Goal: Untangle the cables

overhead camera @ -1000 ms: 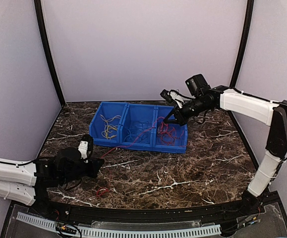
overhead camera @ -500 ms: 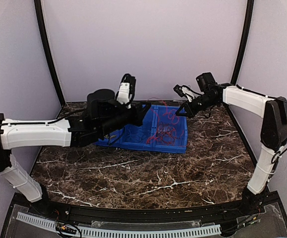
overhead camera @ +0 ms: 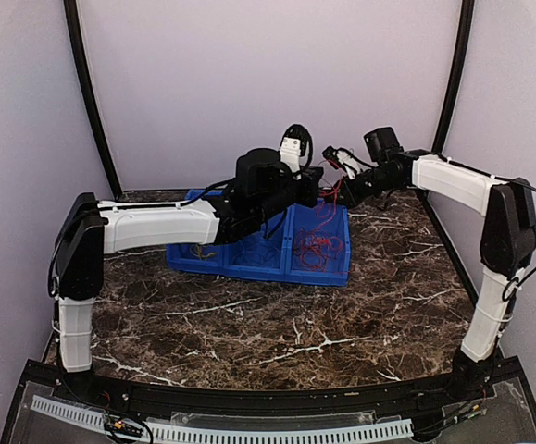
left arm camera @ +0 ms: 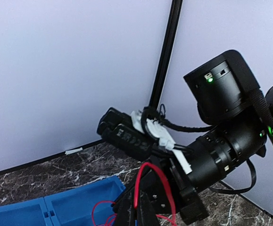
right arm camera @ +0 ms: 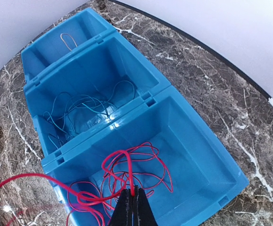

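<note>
Right, status at that moment: sorting looked mostly done, the red bunch not.

The blue bin [overhead camera: 337,276] sat at the back of the worktop [overhead camera: 295,333] and had three compartments. Yellow cables [overhead camera: 200,250] lay in the left compartment of the top view. Blue cables [right arm camera: 79,113] lay in the middle one and red cables [right arm camera: 127,174] in the right one. So the colours looked separated, as far as I could see. The left arm hid part of the middle compartment from above.

Both arms were raised over the right end of the bin, tips near each other. The left fingers [left arm camera: 127,214] were pressed together, pinching a red cable [left arm camera: 150,172] that arched up out of them. The right fingers [right arm camera: 126,214] were pressed together too, nipping a red cable right at the tip, above the red compartment. Couldn't tell whether both held the same one.

Left to do, my read:
- The red cables were a looped snarl on the compartment floor.
- One of them ran out over the bin wall at the lower left of the right wrist frame.
- Drawing the pinched cable clear of that snarl looked like the step in hand.
- Yellow and blue seemed finished.
</note>
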Robot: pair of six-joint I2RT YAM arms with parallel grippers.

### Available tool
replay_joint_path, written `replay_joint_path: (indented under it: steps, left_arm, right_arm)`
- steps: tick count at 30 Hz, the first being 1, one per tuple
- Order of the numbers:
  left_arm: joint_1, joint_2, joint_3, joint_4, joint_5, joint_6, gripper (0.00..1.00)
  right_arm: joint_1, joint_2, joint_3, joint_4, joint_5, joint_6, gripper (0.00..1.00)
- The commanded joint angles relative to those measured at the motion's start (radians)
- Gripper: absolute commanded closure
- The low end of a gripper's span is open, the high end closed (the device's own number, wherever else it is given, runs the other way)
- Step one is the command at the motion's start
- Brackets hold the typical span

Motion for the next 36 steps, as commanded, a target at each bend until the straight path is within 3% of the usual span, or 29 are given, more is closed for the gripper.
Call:
replay_joint_path:
  steps: [1, 6, 13, 20, 24, 30, 36]
  left_arm:
    - [0.039, 0.002, -0.080, 0.155, -0.024, -0.052, 1.00]
    - [0.056, 0.057, -0.110, 0.148, 0.024, -0.067, 1.00]
    - [0.058, 0.076, -0.153, 0.135, 0.066, -0.083, 0.98]
    - [0.058, 0.069, -0.119, -0.003, 0.091, -0.098, 0.63]
    - [0.058, 0.034, -0.104, -0.127, 0.077, -0.124, 0.51]
    - [0.058, -0.130, -0.285, -0.107, 0.085, -0.150, 0.48]
    - [0.058, -0.380, -0.455, -0.172, 0.070, -0.115, 0.47]
  right_arm:
    - [-0.011, 0.065, 0.016, 0.020, -0.003, 0.007, 1.00]
    - [-0.013, 0.084, 0.011, 0.002, -0.017, -0.004, 0.90]
    - [-0.033, 0.007, -0.050, -0.028, 0.007, -0.031, 0.57]
    - [-0.104, -0.126, -0.130, -0.098, 0.011, -0.062, 0.52]
    - [-0.147, -0.222, -0.194, -0.144, 0.018, -0.108, 0.48]
    - [-0.185, -0.389, -0.290, -0.140, -0.010, -0.149, 0.44]
    - [-0.199, -0.561, -0.387, -0.029, 0.016, -0.108, 0.40]
